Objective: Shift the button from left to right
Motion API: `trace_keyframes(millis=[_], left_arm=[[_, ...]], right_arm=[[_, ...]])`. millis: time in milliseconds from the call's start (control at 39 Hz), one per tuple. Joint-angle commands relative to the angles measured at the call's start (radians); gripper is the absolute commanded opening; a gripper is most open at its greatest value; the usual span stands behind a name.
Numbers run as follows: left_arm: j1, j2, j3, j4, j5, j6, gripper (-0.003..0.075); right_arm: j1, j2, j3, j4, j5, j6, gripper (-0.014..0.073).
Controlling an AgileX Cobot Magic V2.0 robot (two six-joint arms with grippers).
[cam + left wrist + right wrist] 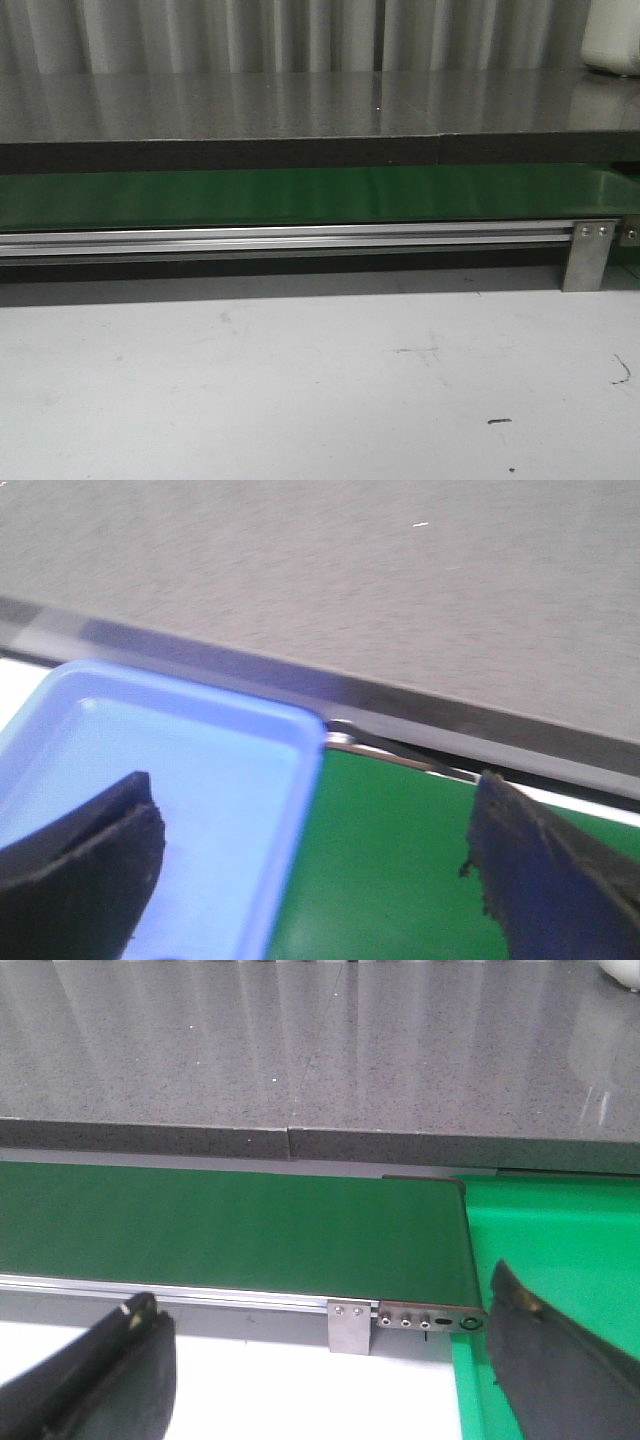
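A small dark part, likely the button, shows partly behind the left gripper's right finger, so the task looks to be at its very start: nothing is held and the part lies on the green belt [300, 196]. In the front view the belt runs across under a grey stone counter [300, 105], with an aluminium rail [280, 240] and a bracket [588, 255] below it and a scuffed white table [300, 380] in front; neither arm appears there. The left gripper [310, 870] hangs with its jaws wide apart and empty, one finger over a blue tray [200, 760] that sits at the belt's end, the other over the belt. The tray, as far as it can be seen, holds nothing. The right gripper [330, 1380] is likewise spread wide and empty, near the belt's other end, where a brighter green surface [550, 1240] adjoins it. By my judgement the next move calls for bringing the left gripper down squarely over the button's small body before closing. No brand, label or readable writing appears anywhere; a white object [612, 40] at the counter's far right is too cropped to identify.
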Motion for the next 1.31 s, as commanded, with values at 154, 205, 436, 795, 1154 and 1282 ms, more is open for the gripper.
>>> trace_keyframes(millis=[154,205,436,795,1154,1282], left_arm=[[0.136,0.131,-0.170,0.003,0.061,0.034,0.0583],[0.156,0.167,-0.197,0.003,0.100,0.034,0.0583],[0.218,0.378,-0.339,0.003,0.237,0.060,0.0583],[0.224,0.668,-0.499,0.026,0.342,0.130,0.0583],[0.225,0.769,-0.519,0.128,0.380,0.120,0.0583],[0.226,0.774,-0.519,0.135,0.383,0.120,0.0545]], right_arm=[[-0.001,0.011,-0.037,0.001,-0.087,-0.001,0.0644],[-0.001,0.011,-0.037,0.001,-0.087,-0.001,0.0644],[-0.001,0.011,-0.037,0.001,-0.087,-0.001,0.0644],[-0.001,0.011,-0.037,0.001,-0.087,-0.001,0.0644],[-0.001,0.011,-0.037,0.001,-0.087,-0.001,0.0644],[-0.001,0.011,-0.037,0.001,-0.087,-0.001,0.0644]])
